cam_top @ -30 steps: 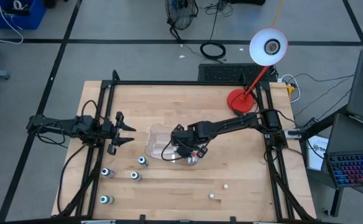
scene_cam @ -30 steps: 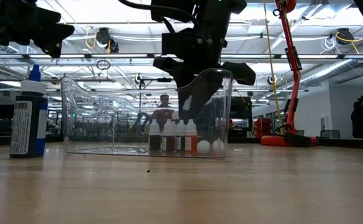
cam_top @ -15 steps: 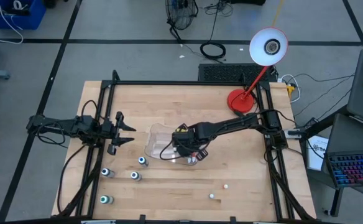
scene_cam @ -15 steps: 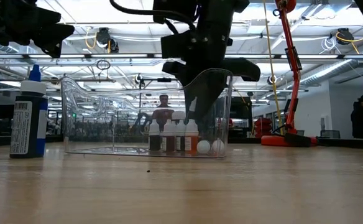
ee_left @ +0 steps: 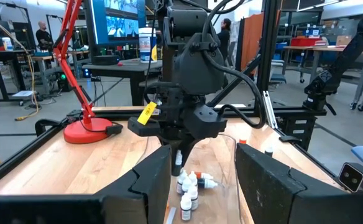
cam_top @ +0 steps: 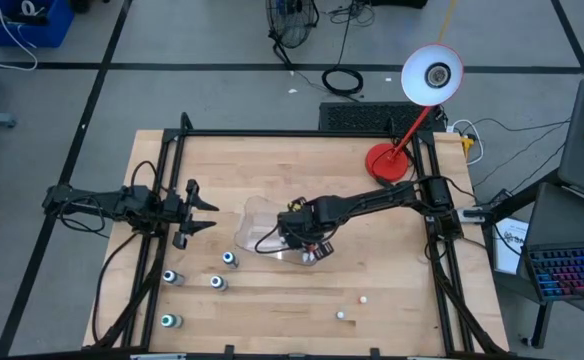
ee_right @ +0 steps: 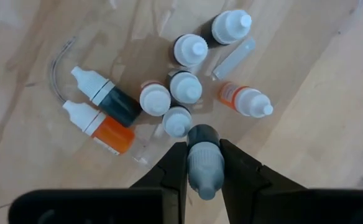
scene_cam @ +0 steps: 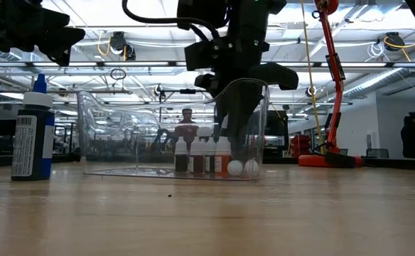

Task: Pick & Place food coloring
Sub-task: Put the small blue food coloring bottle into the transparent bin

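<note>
A clear tray (cam_top: 255,222) stands mid-table with several small food coloring bottles (ee_right: 169,99) in it, some upright on their bases, some lying on their sides. My right gripper (cam_top: 307,246) reaches down into the tray from above and is shut on one bottle with a grey-blue top (ee_right: 204,167). Four more bottles (cam_top: 217,283) stand loose on the table, nearer its front left. My left gripper (cam_top: 196,210) waits open at the table's left side, level and clear of everything. My right gripper pinches the grey-blue-topped bottle by its two sides (ee_right: 192,169) between its two fingers. The fingers (ee_right: 176,163) come steeply from above, pointing down into the tray. The bottle hangs just over the upright bottles (ee_right: 178,120); whether it touches them I cannot tell.
A red desk lamp (cam_top: 387,160) stands at the far right of the table. Two small white bits (cam_top: 341,316) lie near the front right. A blue-topped bottle (scene_cam: 31,128) looms at the left in the low view. The black frame (cam_top: 272,134) borders the table.
My right gripper has rolled about its own pointing line over the tray while staying in place, still shut on the bottle. In the low view the tray and the bottles in it have shifted a little to the right.
</note>
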`<state>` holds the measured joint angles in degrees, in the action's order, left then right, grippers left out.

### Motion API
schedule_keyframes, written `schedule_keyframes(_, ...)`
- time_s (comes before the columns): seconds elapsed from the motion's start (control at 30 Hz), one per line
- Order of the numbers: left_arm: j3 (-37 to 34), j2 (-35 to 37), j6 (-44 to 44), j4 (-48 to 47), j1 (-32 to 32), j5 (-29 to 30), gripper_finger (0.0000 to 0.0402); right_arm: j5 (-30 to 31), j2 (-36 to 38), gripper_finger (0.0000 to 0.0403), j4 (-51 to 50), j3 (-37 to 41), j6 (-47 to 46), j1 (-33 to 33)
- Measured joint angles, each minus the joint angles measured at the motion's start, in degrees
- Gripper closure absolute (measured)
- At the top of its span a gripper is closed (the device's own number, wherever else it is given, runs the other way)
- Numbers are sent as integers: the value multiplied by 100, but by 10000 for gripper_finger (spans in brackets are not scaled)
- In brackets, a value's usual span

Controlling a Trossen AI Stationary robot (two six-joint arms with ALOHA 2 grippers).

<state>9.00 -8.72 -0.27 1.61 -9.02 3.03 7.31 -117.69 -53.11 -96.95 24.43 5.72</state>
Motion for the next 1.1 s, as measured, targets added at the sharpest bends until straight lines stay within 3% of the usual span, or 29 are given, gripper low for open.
schedule_keyframes(0.4, -1, 0, 0, 0, -1, 0, 220, 35, 1, 347, -33, -2, 7, 4)
schedule_keyframes(0.7, -1, -1, 0, 0, 1, 0, 220, 648, 469, 347, 361, 0, -10, 178)
schedule_keyframes(0.9, -1, -1, 0, -2, 1, 0, 220, 704, 1030, 347, 2185, -2, -493, 351)
schedule_keyframes(1.1, -1, -1, 0, -2, 1, 0, 220, -198, 1201, 347, 4444, -108, -473, 428)
